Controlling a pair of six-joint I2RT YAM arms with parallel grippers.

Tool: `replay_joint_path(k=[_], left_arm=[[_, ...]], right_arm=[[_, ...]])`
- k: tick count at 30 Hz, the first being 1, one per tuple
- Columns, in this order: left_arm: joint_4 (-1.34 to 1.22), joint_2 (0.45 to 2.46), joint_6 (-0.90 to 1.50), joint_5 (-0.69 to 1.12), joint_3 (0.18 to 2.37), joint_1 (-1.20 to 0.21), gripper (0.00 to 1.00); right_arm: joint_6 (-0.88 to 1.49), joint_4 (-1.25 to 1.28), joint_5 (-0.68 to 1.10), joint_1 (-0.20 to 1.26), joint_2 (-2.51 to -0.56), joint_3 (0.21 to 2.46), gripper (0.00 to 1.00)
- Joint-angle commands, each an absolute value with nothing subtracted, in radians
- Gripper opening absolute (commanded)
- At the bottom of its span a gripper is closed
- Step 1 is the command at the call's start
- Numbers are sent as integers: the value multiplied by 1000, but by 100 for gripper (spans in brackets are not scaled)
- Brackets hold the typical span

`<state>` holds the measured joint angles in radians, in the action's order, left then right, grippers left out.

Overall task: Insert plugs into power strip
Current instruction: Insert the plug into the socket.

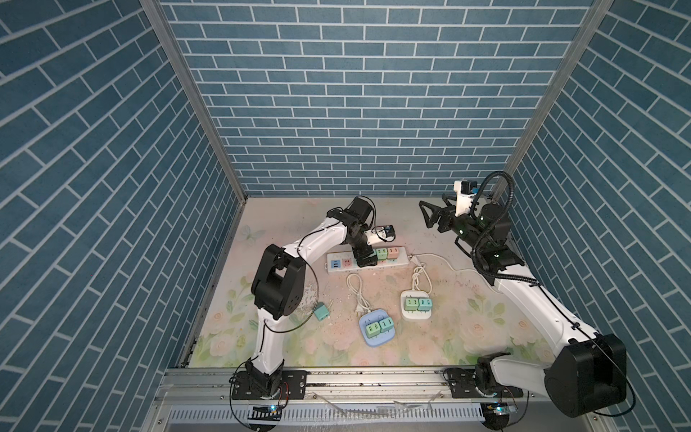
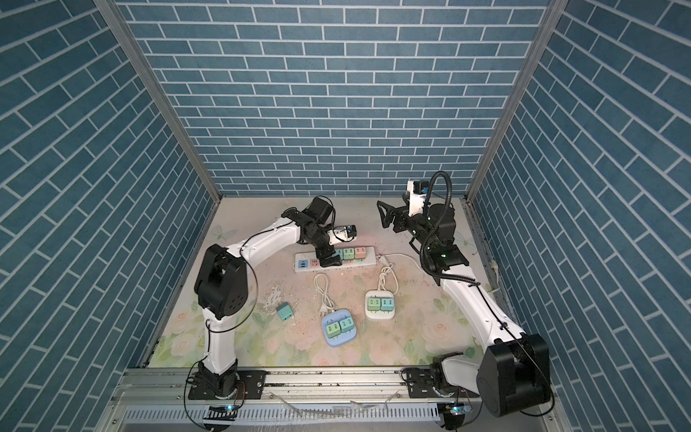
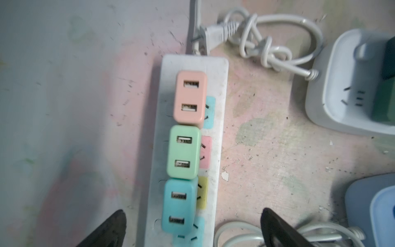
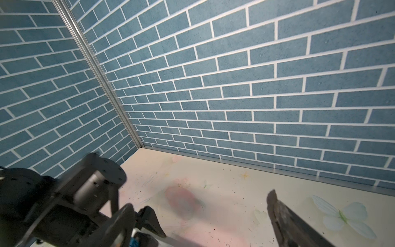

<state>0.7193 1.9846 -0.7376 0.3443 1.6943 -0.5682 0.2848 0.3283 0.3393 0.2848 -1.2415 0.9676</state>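
Blue socket block (image 1: 375, 342) sits nearest; left arm (image 1: 318, 243) partly hides power strip (image 1: 392, 263).

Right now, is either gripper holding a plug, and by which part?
Nothing is held. The left gripper is open, its jaws clear on either side of the teal plug in the power strip; the right gripper is open and empty.

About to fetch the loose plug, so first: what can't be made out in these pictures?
Teal plug prongs: left wrist view, hidden under its own body; seating depth unknowable.
Same plug, both top views: largely covered by the left gripper.
Loose plug prongs: top views, too small.
Blue strip: left wrist view, cut off by the edge.
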Motion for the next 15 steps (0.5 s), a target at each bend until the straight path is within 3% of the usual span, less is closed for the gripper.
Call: replay_joint_path(k=[1, 4, 8, 10, 15], left_arm=[[585, 1821, -645, 304, 1611, -556, 99], [390, 1648, -510, 204, 1492, -543, 100], [214, 1406, -143, -91, 1372, -542, 100], [299, 1307, 30, -172, 1355, -540, 100], [652, 1109, 162, -57, 1328, -540, 100]], right_arm=[[323, 363, 382, 279, -1242, 965, 99], [329, 358, 407, 279, -1253, 977, 98], [350, 360, 450, 281, -1275, 992, 96], [363, 363, 477, 283, -1292, 1003, 94], [389, 338, 521, 319, -1333, 1036, 89]])
